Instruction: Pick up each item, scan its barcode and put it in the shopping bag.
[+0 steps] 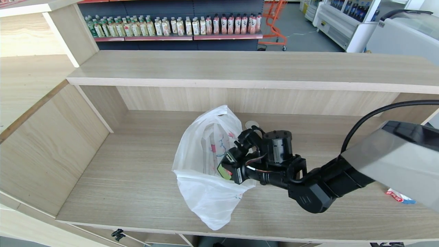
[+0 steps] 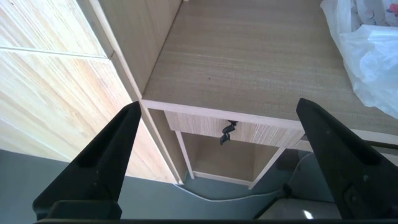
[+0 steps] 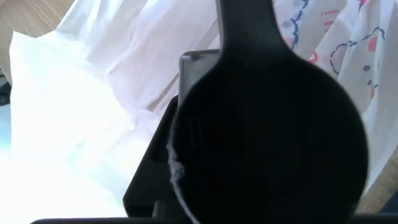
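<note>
Plastic closes around our right gripper (image 1: 230,168), which sits at the mouth of the white shopping bag (image 1: 205,195), on the bag's right side. We judge it is there to deliver something. It is partly closed and has hold of an item: in its wrist view a dark rounded shape (image 3: 267,137) blocks the lens, with white bag film behind. A green-and-black patch shows at the gripper's end in the head view, and that is the item it holds.

The bag lies slumped on the wooden counter (image 1: 130,178), mouth turned toward the right arm, which suits a sideways entry. Something printed in pink and blue (image 1: 214,147) shows through the film. A white round object (image 1: 252,123) sits just beyond the bag. A red, white and blue packet (image 1: 398,196) lies well apart on the counter's right, probably awaiting its scan.

Our left gripper (image 2: 219,104) hangs wide open and empty off the counter's front edge, left of the bag, presumably parked clear.
</note>
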Tool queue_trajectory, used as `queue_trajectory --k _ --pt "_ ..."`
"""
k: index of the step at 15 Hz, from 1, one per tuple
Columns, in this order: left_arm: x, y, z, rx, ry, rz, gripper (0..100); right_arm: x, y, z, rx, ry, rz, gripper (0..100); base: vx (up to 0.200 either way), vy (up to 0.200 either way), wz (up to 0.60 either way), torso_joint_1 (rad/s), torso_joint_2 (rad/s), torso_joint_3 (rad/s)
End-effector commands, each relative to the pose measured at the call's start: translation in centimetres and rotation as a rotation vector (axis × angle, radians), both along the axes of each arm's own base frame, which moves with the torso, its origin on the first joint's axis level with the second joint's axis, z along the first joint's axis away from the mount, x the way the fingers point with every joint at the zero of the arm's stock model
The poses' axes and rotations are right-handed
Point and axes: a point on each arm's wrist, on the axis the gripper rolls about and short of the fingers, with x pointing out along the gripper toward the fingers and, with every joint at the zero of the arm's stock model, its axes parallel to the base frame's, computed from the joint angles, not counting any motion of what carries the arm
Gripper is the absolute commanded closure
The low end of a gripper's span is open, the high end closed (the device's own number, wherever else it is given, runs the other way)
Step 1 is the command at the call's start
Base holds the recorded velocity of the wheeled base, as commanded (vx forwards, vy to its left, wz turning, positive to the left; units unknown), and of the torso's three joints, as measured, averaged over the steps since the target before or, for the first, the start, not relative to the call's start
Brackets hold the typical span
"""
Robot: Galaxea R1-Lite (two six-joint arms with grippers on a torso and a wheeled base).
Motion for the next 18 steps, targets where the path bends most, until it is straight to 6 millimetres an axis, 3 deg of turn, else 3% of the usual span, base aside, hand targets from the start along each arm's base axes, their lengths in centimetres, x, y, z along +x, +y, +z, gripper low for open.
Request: queue_trajectory --k 1,6,7,10,11,12,14,17,18 --pt "0.0 0.0 0.0 0.0 0.0 0.0 0 1.2 1.2 -2.7 -0.051 -0.012 0.034 100 0.0 0.0 0.0 0.0 0.0 0.0" --pt "0.0 0.0 0.0 0.0 0.0 0.0 0 2.0 1.7 -2.7 -0.061 -0.053 0.085 100 0.0 0.0 0.0 0.0 0.0 0.0" --pt "0.0 0.0 0.0 0.0 0.0 0.0 0 2.2 1.7 -2.2 -0.032 -0.052 0.115 0 0.0 0.0 0.0 0.0 0.0 0.0" --pt "0.0 0.0 0.0 0.0 0.0 0.0 0 2.0 1.7 0.4 0.106 0.01 0.084 0 0.0 0.0 0.0 0.0 0.0 0.0" --pt "0.0 0.0 0.0 0.0 0.0 0.0 0 2.0 1.7 0.4 0.106 0.01 0.084 0 0.0 0.0 0.0 0.0 0.0 0.0" --pt "0.0 0.0 0.0 0.0 0.0 0.0 0 1.7 0.8 2.7 0.206 0.059 0.054 0 0.0 0.0 0.0 0.0 0.0 0.0" --pt "0.0 0.0 0.0 0.0 0.0 0.0 0 1.2 -0.7 4.3 0.261 0.095 0.024 0 0.0 0.0 0.0 0.0 0.0 0.0" --pt "0.0 0.0 0.0 0.0 0.0 0.0 0 -0.4 -2.1 8.8 0.402 0.115 0.011 0 0.0 0.0 0.0 0.0 0.0 0.0" --pt "0.0 0.0 0.0 0.0 0.0 0.0 0 -1.1 -3.5 9.6 0.401 0.116 -0.01 0 0.0 0.0 0.0 0.0 0.0 0.0"
